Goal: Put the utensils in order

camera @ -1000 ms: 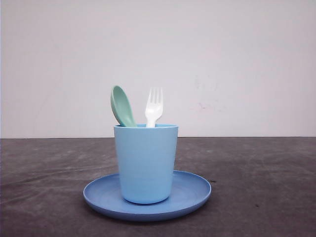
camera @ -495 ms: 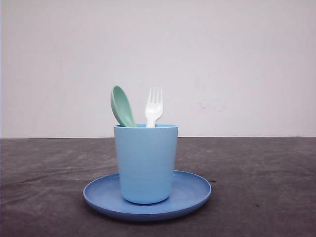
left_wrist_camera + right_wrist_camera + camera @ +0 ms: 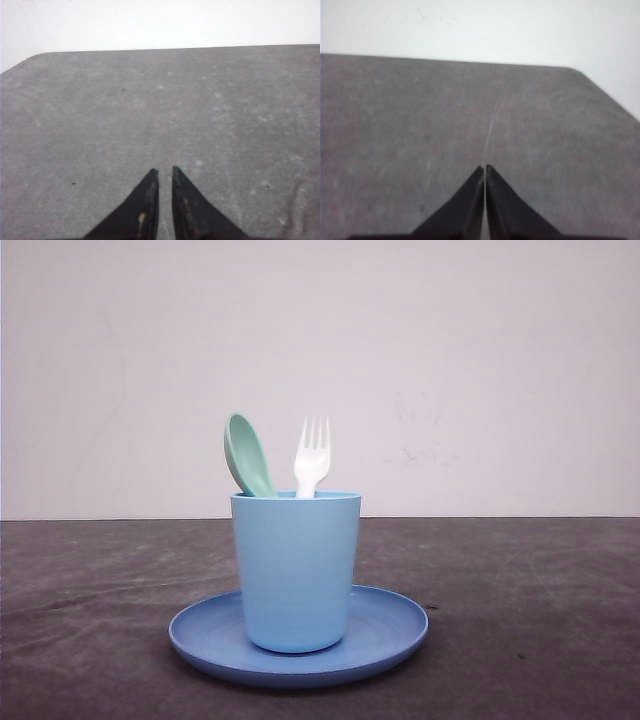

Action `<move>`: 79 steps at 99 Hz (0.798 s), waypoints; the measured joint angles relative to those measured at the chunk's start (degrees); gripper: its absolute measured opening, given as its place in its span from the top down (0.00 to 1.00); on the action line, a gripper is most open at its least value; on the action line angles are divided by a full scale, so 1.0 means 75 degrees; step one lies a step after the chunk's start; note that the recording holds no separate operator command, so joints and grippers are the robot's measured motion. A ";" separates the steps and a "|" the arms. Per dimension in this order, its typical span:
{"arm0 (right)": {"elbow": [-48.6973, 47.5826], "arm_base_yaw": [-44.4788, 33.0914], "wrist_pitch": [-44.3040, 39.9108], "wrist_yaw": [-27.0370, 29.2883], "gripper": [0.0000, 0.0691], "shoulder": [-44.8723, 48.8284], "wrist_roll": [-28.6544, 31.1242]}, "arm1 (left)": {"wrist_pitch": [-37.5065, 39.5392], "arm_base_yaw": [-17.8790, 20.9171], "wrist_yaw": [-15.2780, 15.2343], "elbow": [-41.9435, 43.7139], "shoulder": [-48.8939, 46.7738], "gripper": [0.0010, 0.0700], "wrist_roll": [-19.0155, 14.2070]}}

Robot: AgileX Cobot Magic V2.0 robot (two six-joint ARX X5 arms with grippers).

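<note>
On my front feed the light blue cup point(image 3: 296, 572) stands upright on the round blue plate point(image 3: 395, 629), set a little left of the plate's middle, and the plate rests on the dark grey table point(image 3: 540, 590) in front of a pale wall point(image 3: 480, 360); both utensils sit inside the cup with their handles down and hidden by its wall, so I cannot see how deep they reach. The mint-green spoon point(image 3: 247, 456) leans toward the left side of the rim with its oval bowl up; the white fork point(image 3: 312, 460) stands nearly upright just beside it, tines up, the two heads close but apart. From my left wrist camera, the left gripper point(image 3: 163, 173) hangs over bare table with its dark fingers drawn almost together, a thin slit between the tips and nothing in it; from the right wrist camera, the right gripper point(image 3: 485, 169) has its tips pressed together, holding nothing, also above bare table.
</note>
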 joint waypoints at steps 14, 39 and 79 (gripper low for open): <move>0.0000 -0.0003 -0.0481 0.0029 1.00 -0.0370 -0.0023 | 0.0000 0.0000 0.0000 0.0000 0.0000 0.98 0.0000; 0.0009 -0.0003 -0.0615 0.0029 1.00 -0.0490 -0.0038 | 0.0000 0.0000 0.0000 0.0000 0.0000 0.98 0.0000; 0.0009 -0.0003 -0.0589 0.0029 1.00 -0.0490 -0.0035 | 0.0000 0.0000 0.0000 0.0000 0.0000 0.98 0.0000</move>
